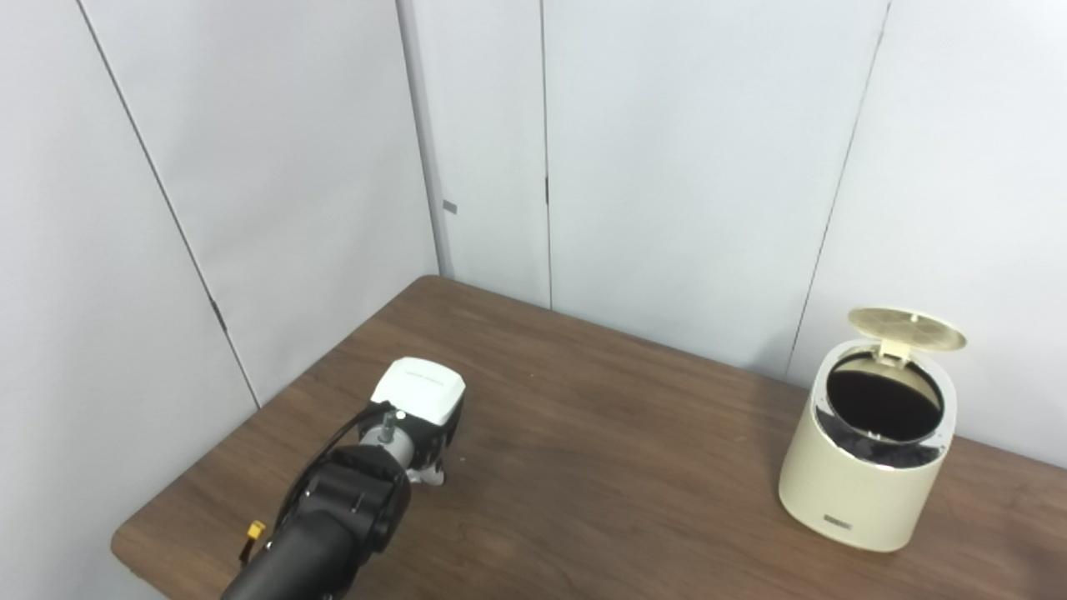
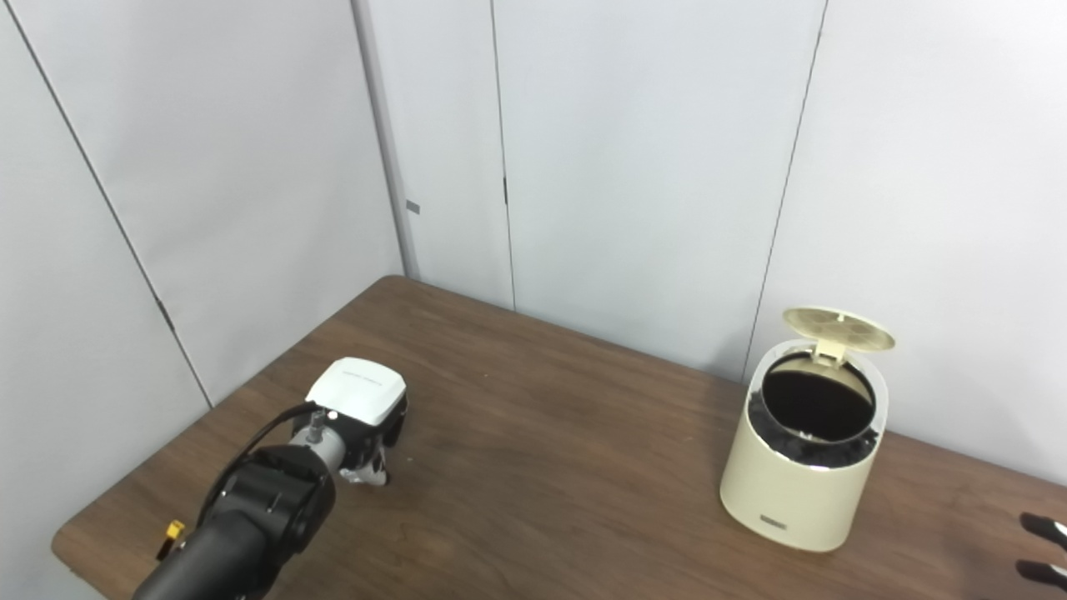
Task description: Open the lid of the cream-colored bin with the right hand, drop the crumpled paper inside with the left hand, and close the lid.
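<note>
The cream-colored bin (image 1: 863,483) stands on the table at the right. Its round lid (image 1: 907,327) is tipped up at the back, and the dark lined opening (image 2: 817,406) shows. My left hand (image 1: 414,408) is at the table's left part, far from the bin, low over the tabletop with its white back toward the camera. Its fingers point forward and are hidden. A small white bit, perhaps the crumpled paper (image 1: 431,477), shows under it. Only the dark fingertips of my right hand (image 2: 1042,546) show at the right edge, spread apart and right of the bin.
The brown wooden table (image 1: 600,467) sits in a corner of grey wall panels (image 1: 683,167). Its rounded left corner is close to my left arm. A stretch of bare tabletop lies between my left hand and the bin.
</note>
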`<state>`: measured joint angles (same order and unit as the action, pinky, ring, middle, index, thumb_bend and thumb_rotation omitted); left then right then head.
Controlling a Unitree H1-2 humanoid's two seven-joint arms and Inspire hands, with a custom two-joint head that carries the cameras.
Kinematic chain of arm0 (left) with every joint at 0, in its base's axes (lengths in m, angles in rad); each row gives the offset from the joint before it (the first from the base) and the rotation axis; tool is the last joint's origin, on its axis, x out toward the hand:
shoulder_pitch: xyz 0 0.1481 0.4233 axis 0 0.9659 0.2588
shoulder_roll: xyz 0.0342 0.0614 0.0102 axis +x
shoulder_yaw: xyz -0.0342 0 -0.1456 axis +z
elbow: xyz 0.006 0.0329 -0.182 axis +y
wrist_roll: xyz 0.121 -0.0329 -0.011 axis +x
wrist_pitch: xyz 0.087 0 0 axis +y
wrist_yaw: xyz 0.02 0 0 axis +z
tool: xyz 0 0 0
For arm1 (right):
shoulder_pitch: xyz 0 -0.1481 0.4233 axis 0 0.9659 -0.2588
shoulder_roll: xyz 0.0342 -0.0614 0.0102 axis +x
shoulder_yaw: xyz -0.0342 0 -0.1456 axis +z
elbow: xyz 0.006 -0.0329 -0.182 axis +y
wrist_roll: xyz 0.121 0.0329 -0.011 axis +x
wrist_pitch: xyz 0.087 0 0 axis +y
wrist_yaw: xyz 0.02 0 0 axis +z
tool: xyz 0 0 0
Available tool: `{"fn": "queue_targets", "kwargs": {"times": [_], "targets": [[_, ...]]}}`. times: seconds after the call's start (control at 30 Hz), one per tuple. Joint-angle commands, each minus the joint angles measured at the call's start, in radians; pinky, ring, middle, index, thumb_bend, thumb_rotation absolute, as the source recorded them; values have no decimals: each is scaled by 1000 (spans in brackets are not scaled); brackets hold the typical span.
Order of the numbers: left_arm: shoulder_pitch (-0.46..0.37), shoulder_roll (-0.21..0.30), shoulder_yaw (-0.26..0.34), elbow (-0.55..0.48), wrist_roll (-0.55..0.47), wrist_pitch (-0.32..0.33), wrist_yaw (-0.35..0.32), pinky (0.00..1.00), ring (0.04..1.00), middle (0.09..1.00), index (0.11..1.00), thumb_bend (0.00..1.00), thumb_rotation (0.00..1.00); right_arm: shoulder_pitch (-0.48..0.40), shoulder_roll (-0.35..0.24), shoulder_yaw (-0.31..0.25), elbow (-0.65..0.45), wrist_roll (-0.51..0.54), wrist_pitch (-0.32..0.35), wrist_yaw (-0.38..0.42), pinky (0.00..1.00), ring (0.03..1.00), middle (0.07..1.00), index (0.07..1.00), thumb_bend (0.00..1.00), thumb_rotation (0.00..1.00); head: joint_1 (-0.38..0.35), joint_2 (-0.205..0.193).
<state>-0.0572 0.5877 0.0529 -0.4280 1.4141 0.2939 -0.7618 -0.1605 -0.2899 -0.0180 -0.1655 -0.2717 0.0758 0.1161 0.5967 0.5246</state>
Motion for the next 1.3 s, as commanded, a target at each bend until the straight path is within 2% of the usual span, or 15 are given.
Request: {"fn": "queue_targets", "kwargs": {"times": [0.0,0.33,0.4,0.5,0.7,0.83,1.03,1.2,1.27], "targets": [[-36,21,21,-33,26,-10,4,602,511,453,505,525,0,-34,-1,-5,-35,4,-9,-15,476,751,890,816,867,652,-1,0],[-43,3,45,-39,17,-51,21,610,485,434,512,523,0,-29,2,-6,-36,3,-6,-14,459,745,889,815,869,657,-6,4],[-46,0,48,-44,19,-56,18,630,522,456,506,524,0,-30,3,-7,-35,5,-8,-13,456,745,888,814,872,655,-8,4],[-48,-7,61,-63,-17,-72,65,618,531,457,503,525,0,-30,4,-4,-32,-3,-13,-17,453,740,887,810,871,656,-19,2],[-70,-35,77,-138,-132,-118,156,660,559,458,509,524,0,-36,9,1,-18,-19,-13,-22,438,726,885,810,885,651,-47,1],[-103,-60,64,-159,-143,-148,218,642,542,460,505,525,0,-38,13,7,-12,-32,-24,-25,449,742,893,816,861,633,-61,-1],[-156,-103,52,-170,-159,-181,262,618,510,441,509,524,0,-42,20,13,-10,-40,-24,-27,452,765,908,827,838,605,-117,-3],[-193,-143,39,-152,-170,-202,300,618,489,448,509,524,0,-43,22,24,-4,-70,-36,-37,454,778,921,841,805,576,-196,-8],[-210,-157,31,-139,-179,-213,317,613,495,471,495,526,0,-44,27,27,-3,-73,-35,-38,509,796,922,841,800,553,-218,-8]]}}
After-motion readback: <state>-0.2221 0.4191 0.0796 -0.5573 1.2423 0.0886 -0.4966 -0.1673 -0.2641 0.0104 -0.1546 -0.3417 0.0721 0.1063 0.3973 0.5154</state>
